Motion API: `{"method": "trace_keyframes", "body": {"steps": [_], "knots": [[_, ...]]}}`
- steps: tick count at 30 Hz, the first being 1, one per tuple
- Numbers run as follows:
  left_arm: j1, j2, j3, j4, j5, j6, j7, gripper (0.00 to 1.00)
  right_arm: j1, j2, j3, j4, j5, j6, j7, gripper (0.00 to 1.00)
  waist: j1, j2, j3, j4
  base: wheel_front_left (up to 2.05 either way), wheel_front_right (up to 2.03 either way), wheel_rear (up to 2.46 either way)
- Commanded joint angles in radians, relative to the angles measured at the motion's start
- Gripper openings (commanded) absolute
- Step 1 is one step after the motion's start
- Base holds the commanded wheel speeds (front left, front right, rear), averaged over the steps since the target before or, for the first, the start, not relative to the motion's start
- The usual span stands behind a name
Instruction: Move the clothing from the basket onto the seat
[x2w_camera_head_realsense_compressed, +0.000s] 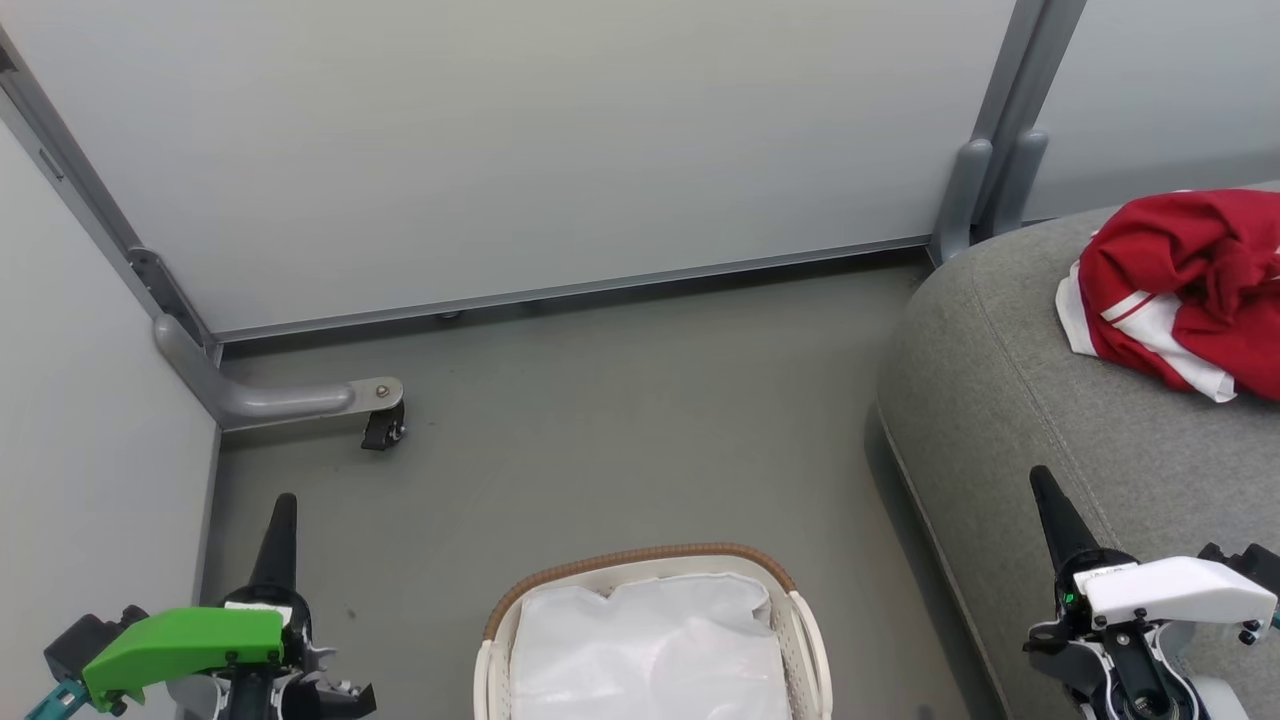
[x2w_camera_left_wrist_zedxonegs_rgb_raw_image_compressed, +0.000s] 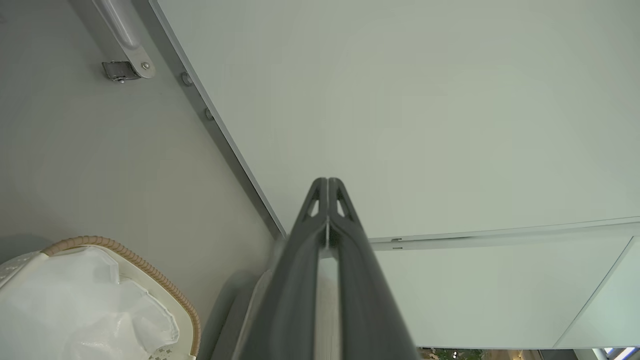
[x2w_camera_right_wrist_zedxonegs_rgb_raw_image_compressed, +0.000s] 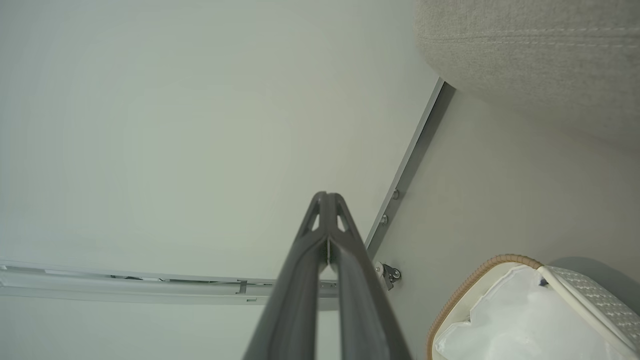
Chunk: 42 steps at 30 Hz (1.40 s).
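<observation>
**Status: Clothing on Seat, Basket Holding Liner Only**

Clothing (x2w_camera_head_realsense_compressed: 1190, 290) is located on the seat (x2w_camera_head_realsense_compressed: 1000, 420), bunched in a loose, crumpled heap well apart from the basket (x2w_camera_head_realsense_compressed: 640, 557). The fabric is soft and bright red, with white panels and thin striped trim. How many garments the heap holds cannot be told. The seat is a large rounded cushion form upholstered in coarse grey-green weave, with a stitched seam along its edge.

The basket is set on the floor (x2w_camera_head_realsense_compressed: 620, 420) beside the seat, between the two arms. It is an oval of white slotted plastic with a tan woven-look rim. Only a wrinkled white liner (x2w_camera_head_realsense_compressed: 650, 640) is seen inside, and no red fabric is visible in it, so the transfer is judged not yet done.

The left fingers (x2w_camera_head_realsense_compressed: 280, 545) and right fingers (x2w_camera_head_realsense_compressed: 1058, 525) are each pressed together with nothing between them. They are held low on either side of the basket, pointing away from it, which is judged a parked, neutral posture.
</observation>
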Motion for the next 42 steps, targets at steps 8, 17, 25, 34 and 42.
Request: {"method": "trace_keyframes", "body": {"steps": [8,17,25,34,42], "knots": [[-0.028,0.005,0.015,-0.013,-0.07,-0.006,0.021,0.0,-0.018,-0.006,-0.012,-0.015,0.079,0.0,0.021,0.0,0.0,0.0,-0.001,-0.003,0.0,0.0,0.0],[-0.031,0.005,0.026,-0.02,-0.128,-0.009,0.039,0.0,-0.018,-0.007,-0.019,-0.02,0.149,-0.001,0.038,0.0,0.0,0.0,-0.001,-0.007,0.0,0.0,0.0],[-0.038,0.006,0.035,-0.025,-0.174,-0.012,0.053,0.0,-0.018,-0.007,-0.025,-0.024,0.204,-0.001,0.053,0.0,0.0,0.0,-0.002,-0.01,0.0,0.0,0.0],[-0.037,0.006,0.04,-0.026,-0.209,-0.012,0.065,0.0,-0.017,-0.008,-0.029,-0.027,0.247,0.0,0.064,0.0,0.0,0.0,-0.003,-0.012,0.0,0.0,0.0],[-0.037,0.006,0.04,-0.026,-0.209,-0.012,0.065,0.0,-0.017,-0.008,-0.029,-0.027,0.247,0.0,0.064,0.0,0.0,0.0,-0.003,-0.012,0.0,0.0,0.0]]}}
